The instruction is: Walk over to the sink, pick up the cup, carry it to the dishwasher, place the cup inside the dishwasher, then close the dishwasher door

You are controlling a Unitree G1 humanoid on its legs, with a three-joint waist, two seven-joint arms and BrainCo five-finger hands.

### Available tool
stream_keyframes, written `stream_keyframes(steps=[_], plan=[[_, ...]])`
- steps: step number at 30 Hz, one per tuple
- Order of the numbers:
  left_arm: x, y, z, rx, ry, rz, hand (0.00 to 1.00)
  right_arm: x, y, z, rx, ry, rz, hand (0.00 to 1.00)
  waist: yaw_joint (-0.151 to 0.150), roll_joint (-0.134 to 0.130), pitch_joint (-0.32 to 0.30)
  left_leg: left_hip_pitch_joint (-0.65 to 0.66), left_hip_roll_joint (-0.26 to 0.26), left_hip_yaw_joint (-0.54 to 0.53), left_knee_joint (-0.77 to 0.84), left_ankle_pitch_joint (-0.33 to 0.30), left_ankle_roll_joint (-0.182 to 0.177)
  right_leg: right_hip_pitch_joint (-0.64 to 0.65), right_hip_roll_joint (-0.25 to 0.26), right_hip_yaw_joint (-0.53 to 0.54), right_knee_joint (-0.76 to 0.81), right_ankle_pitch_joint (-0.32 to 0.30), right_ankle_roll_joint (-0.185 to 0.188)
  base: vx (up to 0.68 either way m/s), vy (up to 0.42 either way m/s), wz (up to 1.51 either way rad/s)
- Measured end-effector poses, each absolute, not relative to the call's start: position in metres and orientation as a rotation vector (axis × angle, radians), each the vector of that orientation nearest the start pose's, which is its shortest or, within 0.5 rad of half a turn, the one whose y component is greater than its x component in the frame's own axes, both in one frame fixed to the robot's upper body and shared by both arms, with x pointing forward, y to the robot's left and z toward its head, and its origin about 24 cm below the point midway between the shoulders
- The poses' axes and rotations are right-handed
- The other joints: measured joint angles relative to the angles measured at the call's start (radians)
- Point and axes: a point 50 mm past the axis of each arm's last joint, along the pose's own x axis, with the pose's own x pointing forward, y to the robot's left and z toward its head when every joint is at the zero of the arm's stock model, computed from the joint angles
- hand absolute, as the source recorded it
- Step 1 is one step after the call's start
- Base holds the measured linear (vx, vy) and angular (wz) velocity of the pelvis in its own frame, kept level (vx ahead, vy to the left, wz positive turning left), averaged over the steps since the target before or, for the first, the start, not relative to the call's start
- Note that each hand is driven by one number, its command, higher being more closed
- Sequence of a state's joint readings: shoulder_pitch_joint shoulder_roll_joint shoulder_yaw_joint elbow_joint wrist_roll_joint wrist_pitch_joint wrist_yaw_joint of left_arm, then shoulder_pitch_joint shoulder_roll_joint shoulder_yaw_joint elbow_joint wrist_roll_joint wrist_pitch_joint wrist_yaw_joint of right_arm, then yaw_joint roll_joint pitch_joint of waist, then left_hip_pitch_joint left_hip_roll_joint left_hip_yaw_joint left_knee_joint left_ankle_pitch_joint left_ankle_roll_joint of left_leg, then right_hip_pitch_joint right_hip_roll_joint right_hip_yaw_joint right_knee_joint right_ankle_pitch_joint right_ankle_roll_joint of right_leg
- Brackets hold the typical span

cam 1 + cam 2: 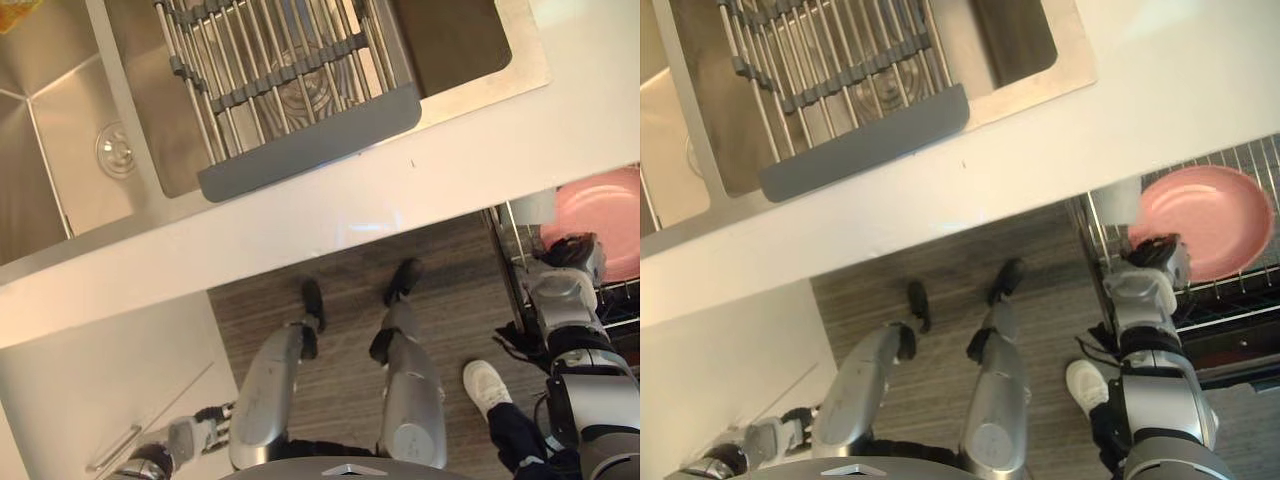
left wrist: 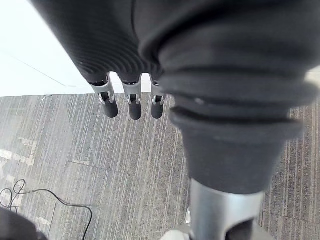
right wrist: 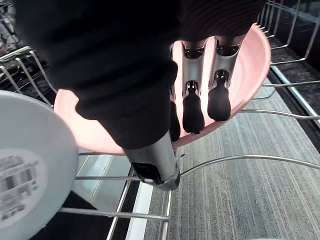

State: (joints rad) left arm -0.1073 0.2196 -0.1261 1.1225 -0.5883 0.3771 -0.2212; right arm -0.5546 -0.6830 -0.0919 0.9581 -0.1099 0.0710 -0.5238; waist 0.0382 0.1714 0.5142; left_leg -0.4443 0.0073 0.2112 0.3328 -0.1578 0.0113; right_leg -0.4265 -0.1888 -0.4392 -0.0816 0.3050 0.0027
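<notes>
Over the dishwasher rack (image 1: pixel 1248 158), the right robot hand (image 1: pixel 1155 252) hangs with its fingers (image 3: pixel 192 107) straight and loose, holding nothing. Their dark tips sit just above the pink plate (image 1: pixel 1210 220) that lies in the rack. The cup (image 1: pixel 1118 200), white, stands in that same rack just beside the plate, its labelled base turned toward the right wrist view, apart from the fingers. Well away from the rack, on the robot's other side, the left robot hand (image 1: pixel 205 422) hangs low beside a white cabinet front (image 1: pixel 100 380), fingers (image 2: pixel 131 102) straight and empty above the wood-grain floor (image 2: pixel 100 165). Past the white worktop (image 1: pixel 450 170) from the rack lies the steel sink (image 1: pixel 60 120), a grey roll-up drying mat (image 1: pixel 290 90) spread across it. A person's white shoe (image 1: pixel 487 385) rests on the floor near the rack.
</notes>
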Motion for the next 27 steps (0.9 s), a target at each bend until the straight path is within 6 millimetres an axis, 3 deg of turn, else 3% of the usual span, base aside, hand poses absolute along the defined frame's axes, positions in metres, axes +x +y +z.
stream_keyframes(steps=[7, 13, 17, 21, 22, 27], plan=[[0.123, 0.194, -0.153, -0.506, 1.410, 0.110, 0.00, 0.297, -0.368, 0.085, -0.608, 0.203, -0.914, 0.00, -0.020, -0.001, 0.001, 0.068, 0.018, 0.017, 0.001, -0.009, -0.014, 0.016, -0.002, 0.056, 0.089, -0.051, 0.006, 0.01, 0.041, -0.11], [0.115, 0.202, -0.152, -0.539, 1.455, 0.190, 0.00, 0.279, -0.358, 0.075, -0.455, 0.145, -0.967, 0.00, -0.055, -0.025, 0.011, 0.181, 0.045, 0.031, -0.004, -0.027, -0.022, 0.114, 0.019, 0.061, 0.103, -0.094, 0.015, 0.04, 0.004, -0.11], [0.097, 0.207, -0.155, -0.563, 1.469, 0.230, 0.00, 0.242, -0.366, 0.080, -0.341, 0.023, -1.101, 0.00, -0.090, -0.060, 0.004, 0.296, 0.059, 0.053, -0.037, -0.039, -0.022, 0.214, 0.034, 0.071, 0.104, -0.113, 0.020, 0.09, 0.017, -0.16], [0.069, 0.216, -0.159, -0.590, 1.514, 0.303, 0.00, 0.202, -0.379, 0.088, -0.292, -0.080, -1.222, 0.00, -0.109, -0.113, -0.072, 0.391, 0.077, 0.099, -0.074, -0.055, -0.035, 0.267, 0.057, 0.100, 0.104, -0.134, 0.027, 0.14, 0.019, -0.32], [0.055, 0.220, -0.160, -0.575, 1.544, 0.329, 0.00, 0.184, -0.386, 0.094, -0.265, -0.138, -1.269, 0.00, -0.129, -0.128, -0.122, 0.433, 0.090, 0.143, -0.075, -0.058, -0.039, 0.294, 0.068, 0.108, 0.104, -0.149, 0.031, 0.16, 0.021, -0.30], [0.037, 0.225, -0.164, -0.487, 1.587, 0.349, 0.00, 0.143, -0.403, 0.087, -0.108, -0.219, -1.361, 0.00, -0.162, -0.145, -0.187, 0.531, 0.105, 0.238, -0.073, -0.056, -0.041, 0.346, 0.087, 0.162, 0.104, -0.168, 0.035, 0.11, 0.014, -0.40]])
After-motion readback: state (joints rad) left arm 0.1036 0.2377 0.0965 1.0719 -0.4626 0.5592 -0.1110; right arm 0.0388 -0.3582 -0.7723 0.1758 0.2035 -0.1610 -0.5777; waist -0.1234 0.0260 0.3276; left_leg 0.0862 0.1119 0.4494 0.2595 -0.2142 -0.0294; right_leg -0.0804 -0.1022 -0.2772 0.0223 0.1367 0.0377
